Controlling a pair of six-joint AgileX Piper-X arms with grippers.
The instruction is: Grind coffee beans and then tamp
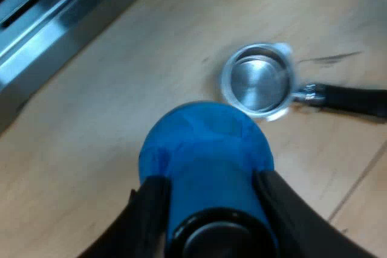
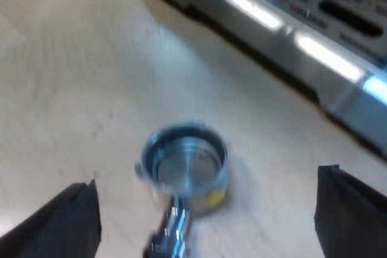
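Blue rounded tamper (image 1: 205, 149) clamped in my left gripper (image 1: 208, 209), near side of the metal holder (image 1: 259, 80), which lies flat on the wooden table (image 1: 121, 89). Dark handle (image 1: 354, 99) runs sideways. Round basket looks shiny and bare, no grounds. Right gripper (image 2: 208, 212) spread wide, straddling the holder. Steel espresso machine (image 2: 314, 34) sits far.

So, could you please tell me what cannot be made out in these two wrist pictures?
- Left wrist view: the handle of the holder is cut off by the edge.
- Left wrist view: the blue tamper hides its own flat face beneath its body.
- Right wrist view: markings on the espresso machine are blurred; its top is cut off by the edge.
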